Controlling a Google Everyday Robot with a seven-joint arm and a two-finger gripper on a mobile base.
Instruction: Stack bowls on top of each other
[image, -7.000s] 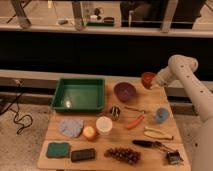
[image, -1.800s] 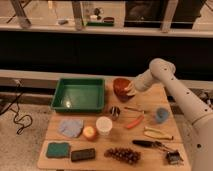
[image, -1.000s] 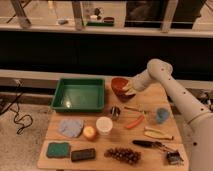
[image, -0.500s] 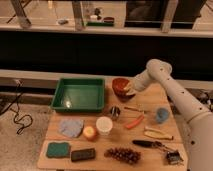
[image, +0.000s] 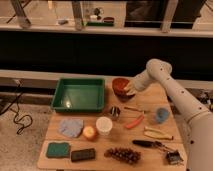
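1. Two round plastic bowls sit nested at the back of the wooden table (image: 150, 102): the smaller orange-red bowl (image: 119, 83) rests inside the wider dark purple bowl (image: 119, 95).
2. The robot's two-finger gripper (image: 129, 89) is at the right rim of the orange-red bowl, its fingers pressed together. Whether they pinch the rim cannot be told.
3. Left of the gripper, just past the bowls, lies a green rectangular plastic tray (image: 80, 80).
4. In front of the gripper and slightly left stands a small shiny metal cup (image: 115, 111), near the bowls. A white round cup (image: 104, 125) is farther forward.
5. Forward and to the right of the gripper, well apart, stands a small blue cup (image: 161, 115).
6. A curved orange-red strip (image: 134, 122) lies in front of the gripper, between the two last-named cups.
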